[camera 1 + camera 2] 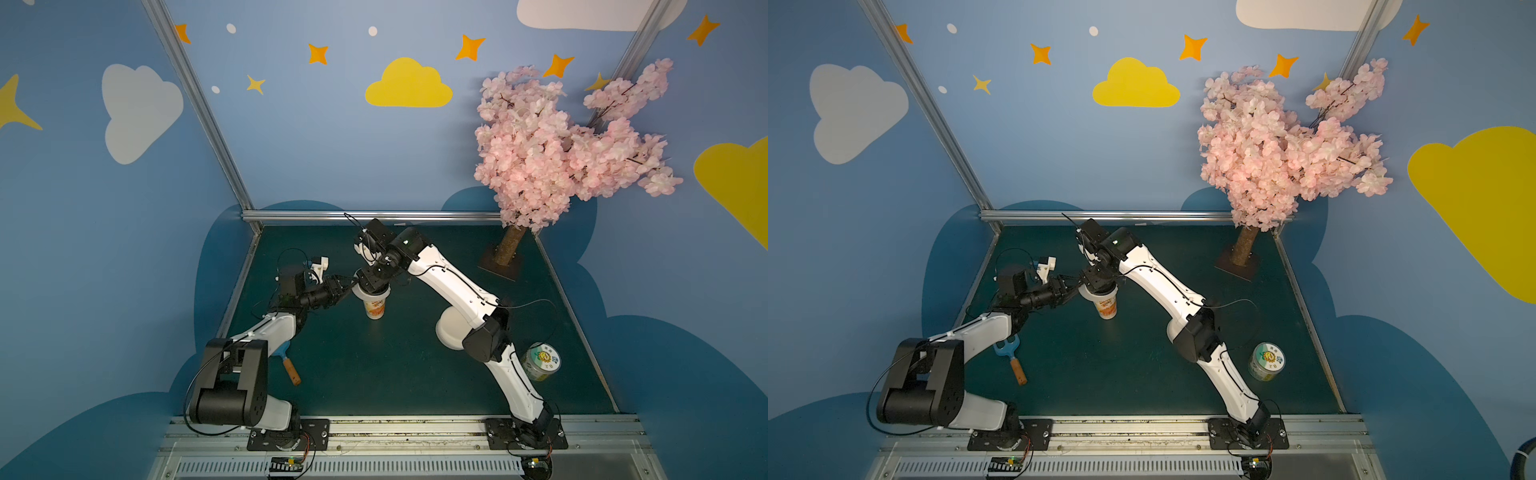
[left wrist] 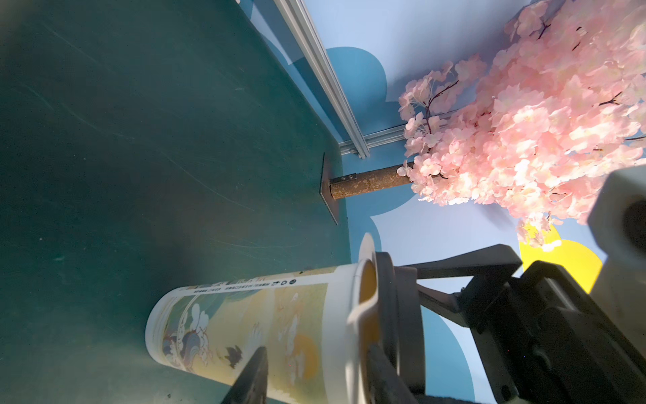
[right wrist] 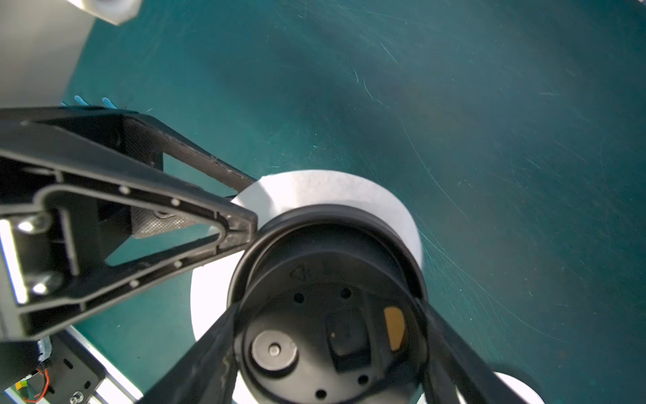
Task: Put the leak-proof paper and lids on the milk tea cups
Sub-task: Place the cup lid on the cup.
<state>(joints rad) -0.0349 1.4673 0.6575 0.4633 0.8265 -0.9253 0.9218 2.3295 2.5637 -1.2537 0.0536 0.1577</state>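
The milk tea cup [image 1: 375, 308] [image 1: 1107, 307] stands upright mid-table, white with orange print [image 2: 244, 325]. The leak-proof paper [image 3: 314, 189] [image 2: 367, 252] lies across its mouth, its edge sticking out all round. On the paper sits a black round lid [image 3: 328, 273] [image 2: 388, 297]. My right gripper [image 3: 327, 314] [image 1: 374, 282] reaches down from above and is shut on the lid. My left gripper [image 2: 316, 374] [image 1: 351, 286] comes in level from the cup's left with jaws apart, one above the other. One finger [image 2: 251, 377] lies along the cup wall. The upper finger [image 3: 227, 224] touches the lid's rim.
A short green-and-white can [image 1: 540, 361] stands near the right arm's base link. A blue fork tool with a wooden handle [image 1: 291, 370] lies beside the left arm. The pink blossom tree [image 1: 561, 145] rises from its plate [image 1: 498, 266] at the back right. Metal rails [image 1: 374, 215] bound the table.
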